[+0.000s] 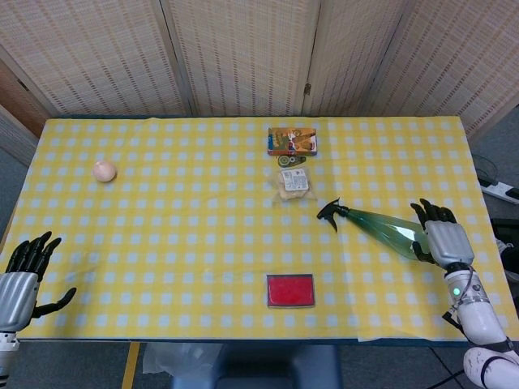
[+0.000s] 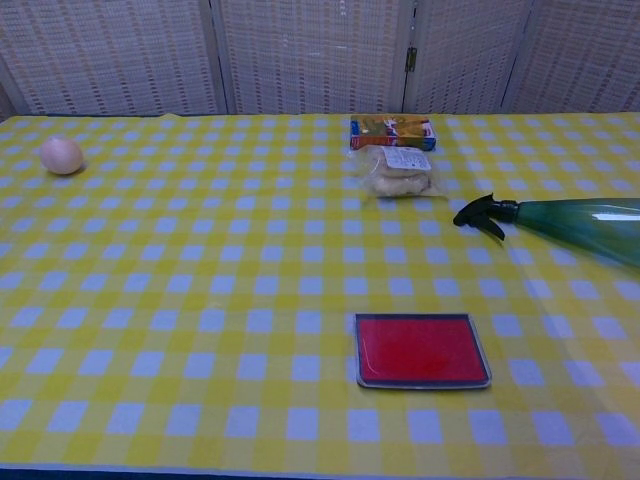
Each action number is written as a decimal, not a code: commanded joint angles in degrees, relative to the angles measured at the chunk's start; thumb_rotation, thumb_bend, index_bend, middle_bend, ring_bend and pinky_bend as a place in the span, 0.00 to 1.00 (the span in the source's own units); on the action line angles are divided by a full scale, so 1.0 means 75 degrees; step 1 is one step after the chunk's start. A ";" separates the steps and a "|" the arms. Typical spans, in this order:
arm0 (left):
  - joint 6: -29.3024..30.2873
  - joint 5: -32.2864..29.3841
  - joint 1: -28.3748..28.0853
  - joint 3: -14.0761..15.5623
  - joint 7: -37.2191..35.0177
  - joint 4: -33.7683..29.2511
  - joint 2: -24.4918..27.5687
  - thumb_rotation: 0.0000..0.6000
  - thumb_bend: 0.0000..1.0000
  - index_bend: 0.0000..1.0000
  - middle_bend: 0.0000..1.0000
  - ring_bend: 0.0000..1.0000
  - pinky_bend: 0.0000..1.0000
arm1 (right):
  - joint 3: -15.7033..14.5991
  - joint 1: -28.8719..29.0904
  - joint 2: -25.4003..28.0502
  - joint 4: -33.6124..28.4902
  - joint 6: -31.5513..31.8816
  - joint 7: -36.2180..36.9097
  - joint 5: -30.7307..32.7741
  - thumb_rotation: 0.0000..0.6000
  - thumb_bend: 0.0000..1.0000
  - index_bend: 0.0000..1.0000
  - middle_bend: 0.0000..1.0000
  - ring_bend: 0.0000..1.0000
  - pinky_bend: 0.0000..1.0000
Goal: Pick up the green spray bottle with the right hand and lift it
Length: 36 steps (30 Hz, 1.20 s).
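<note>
Green spray bottle (image 1: 388, 230) lying flat, black nozzle pointing left, table's right side.

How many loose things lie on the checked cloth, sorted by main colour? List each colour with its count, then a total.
Green: 2, spray bottle and small tape dispenser
Red: 1, flat tray
Orange: 1, box
Cream or pale: 2, egg-like ball and clear packet
Total: 6

woven folding screen (image 1: 243, 53) behind table (image 1: 162, 243) w/ yellow-white checked cloth. grey floor (image 1: 503, 142) at right, power strip (image 1: 501, 190) on it.
</note>
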 commanded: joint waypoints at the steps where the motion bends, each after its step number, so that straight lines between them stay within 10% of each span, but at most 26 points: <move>1: 0.0050 -0.0009 0.0023 -0.0022 -0.0204 0.0022 0.0065 0.82 0.31 0.00 0.01 0.00 0.01 | 0.0087 0.1267 -0.0283 -0.0053 -0.0576 -0.1401 0.2003 1.00 0.47 0.00 0.00 0.00 0.00; 20: 0.0006 0.0054 -0.0009 -0.0004 -0.0726 0.0103 0.0201 0.83 0.31 0.00 0.01 0.00 0.01 | -0.0647 0.3043 -0.1581 0.1055 -0.0652 -0.2531 0.4673 1.00 0.41 0.00 0.00 0.00 0.00; 36: -0.0033 0.0009 -0.0029 -0.0024 -0.0999 0.0172 0.0263 0.83 0.31 0.00 0.01 0.00 0.01 | -0.0785 0.3455 -0.2473 0.2168 -0.0803 -0.2500 0.4968 1.00 0.41 0.08 0.17 0.18 0.08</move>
